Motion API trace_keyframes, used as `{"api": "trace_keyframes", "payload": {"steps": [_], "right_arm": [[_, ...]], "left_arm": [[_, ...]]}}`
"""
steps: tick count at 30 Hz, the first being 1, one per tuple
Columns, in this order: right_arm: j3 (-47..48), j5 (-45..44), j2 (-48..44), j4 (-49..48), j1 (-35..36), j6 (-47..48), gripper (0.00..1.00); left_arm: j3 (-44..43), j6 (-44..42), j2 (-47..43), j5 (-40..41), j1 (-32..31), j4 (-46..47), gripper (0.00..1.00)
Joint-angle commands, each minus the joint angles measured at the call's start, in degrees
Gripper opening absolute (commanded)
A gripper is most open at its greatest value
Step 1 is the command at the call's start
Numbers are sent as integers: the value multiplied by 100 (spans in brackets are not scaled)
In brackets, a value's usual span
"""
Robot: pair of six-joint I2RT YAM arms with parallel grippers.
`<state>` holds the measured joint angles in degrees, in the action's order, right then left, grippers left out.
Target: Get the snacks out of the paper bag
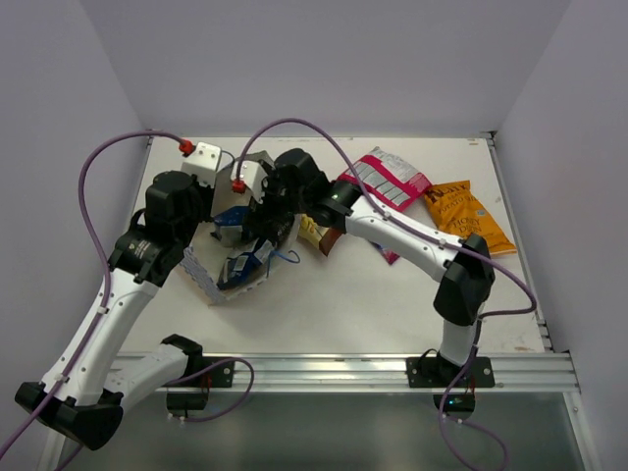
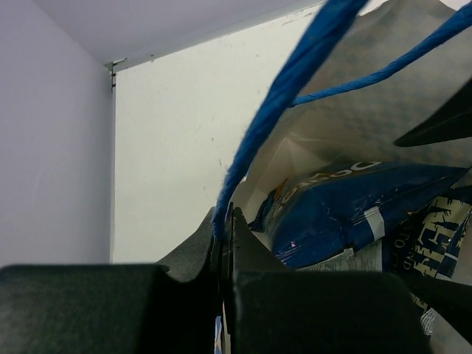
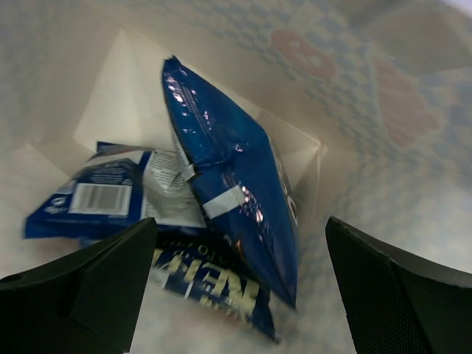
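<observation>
Left gripper [image 2: 225,243] is pinched shut on the blue string handle [image 2: 295,81] of the paper bag [image 1: 200,274], which sits left of centre on the table [image 1: 343,314]. Inside lie the blue Doritos packet [image 3: 228,184], small blue-white packet [image 3: 96,195] and dark blue packet [image 3: 214,291] (partly buried), with right gripper [image 3: 240,236] fingers spread apart over them. Pink-white striped packet [image 1: 385,179] and orange-yellow chips [image 1: 469,216] lie out at far right.

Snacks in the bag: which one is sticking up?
The shiny blue Doritos packet sticks up on its edge; the barcode packet and the dark blue packet lie flat beneath it.
</observation>
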<state>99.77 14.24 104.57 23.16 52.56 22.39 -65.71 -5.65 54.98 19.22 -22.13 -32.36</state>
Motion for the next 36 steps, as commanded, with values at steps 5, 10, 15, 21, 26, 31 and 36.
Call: {"api": "trace_keyframes", "payload": {"steps": [5,10,15,21,26,31,36], "right_arm": [[623,105,836,83,-8,538,99],[360,281,819,-153,-8,477,65],[342,298,574,-189,-8,494,12],[210,351,-217,-330,-8,538,0],[-45,255,-1305,-426,-8,521,0],[-694,-787,-2396,-645,-43,398,0],[-1861,-2353,-3599,-1190,-351,-164,0]], "left_arm": [[23,-129,-181,-200,33,212,0],[41,-147,-207,-208,33,265,0],[94,-147,-181,-121,42,291,0],[120,-138,-172,20,33,327,0],[103,-138,-154,248,33,318,0],[59,-112,-146,477,33,344,0],[-20,-33,-76,775,33,467,0]]}}
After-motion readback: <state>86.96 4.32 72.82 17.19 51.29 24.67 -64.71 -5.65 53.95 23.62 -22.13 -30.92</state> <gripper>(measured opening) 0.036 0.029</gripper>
